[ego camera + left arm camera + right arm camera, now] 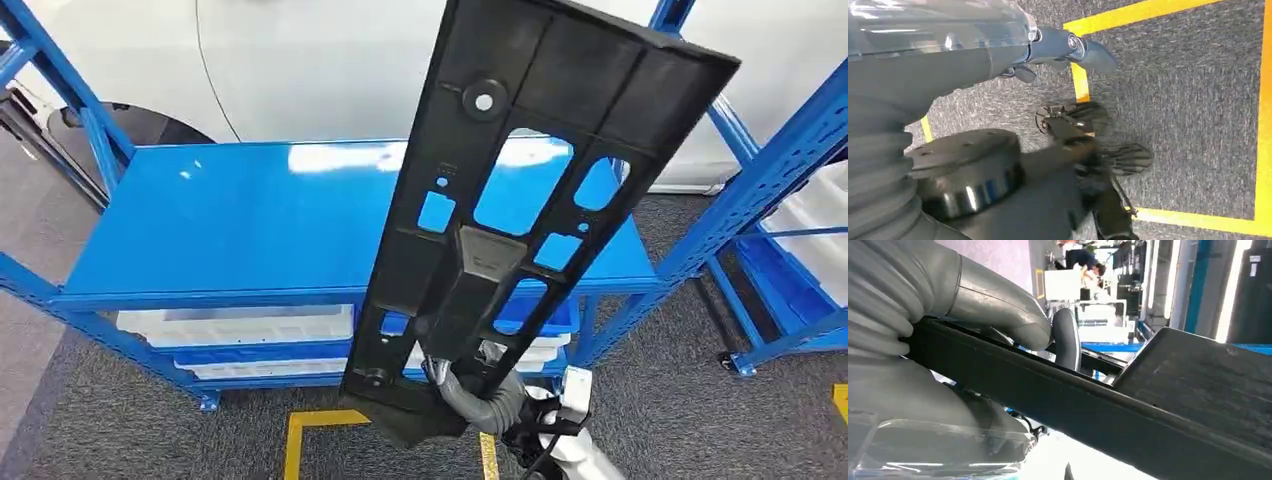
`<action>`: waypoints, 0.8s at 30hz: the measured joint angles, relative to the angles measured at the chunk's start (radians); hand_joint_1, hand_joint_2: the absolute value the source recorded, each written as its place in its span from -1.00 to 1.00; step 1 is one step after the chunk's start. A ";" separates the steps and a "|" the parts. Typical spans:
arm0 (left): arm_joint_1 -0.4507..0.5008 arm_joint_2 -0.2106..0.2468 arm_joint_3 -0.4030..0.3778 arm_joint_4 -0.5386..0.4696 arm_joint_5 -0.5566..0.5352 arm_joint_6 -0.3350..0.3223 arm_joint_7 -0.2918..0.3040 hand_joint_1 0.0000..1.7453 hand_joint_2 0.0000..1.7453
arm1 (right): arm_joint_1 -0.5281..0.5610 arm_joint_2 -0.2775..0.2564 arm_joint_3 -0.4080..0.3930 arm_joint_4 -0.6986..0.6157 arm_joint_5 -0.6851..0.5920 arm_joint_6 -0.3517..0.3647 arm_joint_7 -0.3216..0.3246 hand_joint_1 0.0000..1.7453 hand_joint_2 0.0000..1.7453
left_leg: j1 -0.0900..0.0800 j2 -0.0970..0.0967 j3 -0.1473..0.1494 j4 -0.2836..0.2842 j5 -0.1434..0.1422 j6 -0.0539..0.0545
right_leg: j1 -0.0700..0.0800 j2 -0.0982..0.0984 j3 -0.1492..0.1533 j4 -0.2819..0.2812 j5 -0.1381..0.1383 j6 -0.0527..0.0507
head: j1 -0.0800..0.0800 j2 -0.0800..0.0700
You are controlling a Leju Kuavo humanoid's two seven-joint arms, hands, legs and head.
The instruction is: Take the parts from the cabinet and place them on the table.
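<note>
A long black plastic panel (510,200) with several cut-outs stands tilted in the head view, its upper end leaning to the right over the blue table (230,220). My right hand (478,398) grips its lower end from below. In the right wrist view the thumb (998,310) and a dark finger (1067,337) clamp the panel's edge (1128,425). My left hand (1063,47) hangs over the grey carpet and holds nothing, with its thumb sticking out.
White bins (240,325) lie on the shelf under the table top. A second blue rack (780,170) holding white bins stands at the right. A white car body (300,60) is behind the table. Yellow tape (320,425) marks the carpet.
</note>
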 joint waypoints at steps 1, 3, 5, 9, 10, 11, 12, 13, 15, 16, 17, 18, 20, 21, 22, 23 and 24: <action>0.001 0.000 0.000 0.000 0.000 0.001 0.002 -1.00 1.00 | 0.006 -0.001 -0.001 -0.005 0.001 0.000 -0.001 1.00 1.00 | 0.000 0.000 -0.003 0.003 0.003 0.004 | -0.002 0.000 -0.001 -0.001 0.006 0.006 | 0.000 0.000; 0.008 0.001 0.000 0.000 0.000 0.003 0.008 -1.00 1.00 | 0.020 -0.003 -0.002 -0.014 0.005 0.000 -0.001 1.00 1.00 | -0.006 0.001 -0.008 0.006 0.016 0.014 | -0.009 0.000 0.001 -0.010 0.024 0.017 | 0.000 0.000; 0.006 0.000 0.000 0.000 0.000 0.005 0.013 -1.00 1.00 | 0.028 -0.006 -0.008 -0.023 0.006 0.000 -0.002 1.00 1.00 | 0.003 0.011 -0.021 -0.006 0.047 0.025 | -0.010 0.008 -0.013 0.004 0.004 0.026 | 0.000 0.000; 0.007 0.000 0.000 0.000 0.006 0.009 0.024 -1.00 1.00 | 0.040 -0.006 -0.023 -0.034 0.008 -0.005 0.003 1.00 1.00 | 0.000 0.014 -0.079 -0.006 0.094 0.032 | -0.018 0.005 -0.084 0.288 -0.217 0.047 | 0.000 0.000; 0.007 0.000 0.000 0.000 0.005 0.009 0.024 -1.00 1.00 | 0.044 -0.006 -0.027 -0.034 0.011 -0.012 0.004 1.00 1.00 | 0.000 0.015 -0.095 -0.002 0.103 0.030 | -0.021 0.004 -0.081 0.322 -0.211 0.050 | 0.000 0.000; 0.007 0.000 0.000 0.000 0.003 0.008 0.025 -1.00 1.00 | 0.048 -0.006 -0.036 -0.034 0.015 -0.019 0.005 1.00 1.00 | 0.001 0.015 -0.112 0.001 0.111 0.027 | -0.025 0.003 -0.055 0.312 -0.184 0.052 | 0.000 0.000; 0.007 0.000 0.000 0.000 0.003 0.008 0.028 -1.00 1.00 | 0.053 -0.006 -0.043 -0.037 0.016 -0.023 0.005 1.00 1.00 | 0.001 0.016 -0.127 0.007 0.119 0.025 | -0.028 0.003 -0.006 0.260 -0.151 0.053 | 0.000 0.000; 0.007 0.000 0.000 0.000 0.003 0.008 0.034 -1.00 1.00 | 0.056 -0.006 -0.053 -0.042 0.016 -0.026 0.006 1.00 1.00 | 0.002 0.015 -0.140 0.012 0.125 0.021 | -0.032 0.002 0.056 0.180 -0.130 0.053 | 0.000 0.000; 0.009 0.000 0.000 0.000 0.000 0.008 0.050 -1.00 1.00 | 0.058 -0.006 -0.069 -0.051 0.012 -0.024 0.006 1.00 1.00 | -0.002 0.014 -0.158 0.024 0.134 0.011 | -0.028 0.001 0.181 0.003 -0.170 0.049 | 0.000 0.000; 0.010 0.001 -0.001 0.000 -0.003 0.008 0.058 -1.00 1.00 | 0.065 -0.003 -0.080 -0.058 0.011 -0.023 0.006 1.00 1.00 | -0.001 0.015 -0.157 0.022 0.142 0.005 | -0.024 0.006 0.181 -0.001 -0.166 0.033 | -0.001 0.000; 0.012 0.001 -0.001 0.000 -0.005 0.009 0.063 -1.00 1.00 | 0.072 -0.003 -0.089 -0.061 0.010 -0.022 0.005 1.00 1.00 | 0.001 0.015 -0.156 0.023 0.147 -0.001 | -0.022 0.006 0.178 -0.008 -0.162 0.029 | 0.000 0.000; 0.015 0.001 -0.001 0.000 -0.007 0.010 0.070 -1.00 1.00 | 0.076 -0.003 -0.097 -0.065 0.010 -0.022 0.009 1.00 1.00 | 0.005 0.015 -0.158 0.021 0.156 -0.008 | -0.016 0.006 0.173 -0.004 -0.159 0.021 | -0.001 0.000; 0.029 0.001 -0.001 0.000 -0.010 0.011 0.082 -1.00 1.00 | 0.088 0.004 -0.111 -0.075 0.011 -0.024 0.021 1.00 1.00 | 0.009 0.009 -0.172 0.034 0.140 -0.020 | -0.023 -0.001 0.158 -0.018 -0.133 -0.001 | 0.000 0.000; 0.035 0.001 -0.001 0.000 -0.010 0.011 0.088 -1.00 1.00 | 0.095 0.006 -0.117 -0.080 0.013 -0.026 0.026 1.00 1.00 | 0.008 0.009 -0.189 0.069 0.083 -0.023 | -0.022 0.001 0.145 -0.019 -0.122 -0.009 | 0.000 0.000; 0.042 0.001 -0.001 0.000 -0.010 0.011 0.092 -1.00 1.00 | 0.103 0.010 -0.122 -0.085 0.015 -0.030 0.027 1.00 1.00 | 0.009 0.009 -0.208 0.137 0.016 -0.026 | -0.020 0.000 0.131 -0.019 -0.110 -0.013 | -0.001 0.000; 0.047 0.001 -0.001 0.000 -0.011 0.011 0.094 -1.00 1.00 | 0.112 0.011 -0.129 -0.090 0.015 -0.035 0.028 1.00 1.00 | 0.010 0.009 -0.225 0.218 -0.040 -0.029 | -0.017 0.000 0.117 -0.018 -0.099 -0.015 | 0.000 0.000; 0.051 0.001 -0.001 0.000 -0.011 0.011 0.097 -1.00 1.00 | 0.120 0.011 -0.133 -0.092 0.016 -0.040 0.028 1.00 1.00 | 0.010 0.009 -0.238 0.288 -0.071 -0.030 | -0.014 -0.001 0.103 -0.017 -0.089 -0.016 | -0.001 0.000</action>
